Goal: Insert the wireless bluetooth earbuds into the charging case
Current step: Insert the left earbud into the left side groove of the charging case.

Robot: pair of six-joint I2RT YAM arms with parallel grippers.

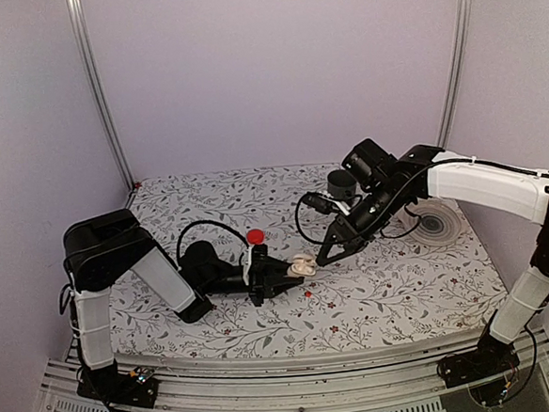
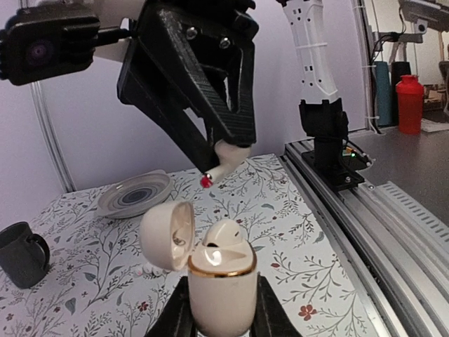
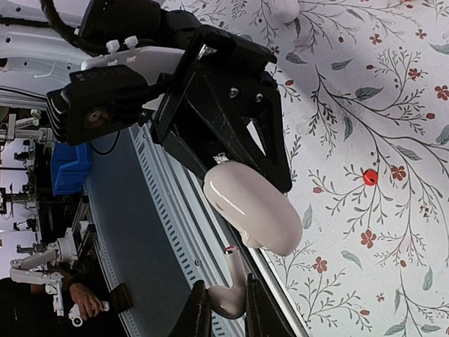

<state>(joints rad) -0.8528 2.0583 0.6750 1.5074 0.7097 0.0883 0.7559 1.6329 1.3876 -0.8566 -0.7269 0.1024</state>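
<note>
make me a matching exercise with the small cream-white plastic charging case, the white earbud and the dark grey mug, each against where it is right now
Things:
1. small cream-white rounded plastic charging case
2. white earbud with a red tip
3. dark grey mug

Places:
A. upright on the flowered table
B. pinched in the right gripper
C. clamped in the left gripper, lid open

Pairs: 1-C, 2-B, 3-A

Left arm [image 1: 162,280] and right arm [image 1: 485,186] with white links and black joints, looping black cables [image 1: 203,222], black ribbed triangular fingers [image 2: 203,91] with silver screws [image 2: 191,32]
</note>
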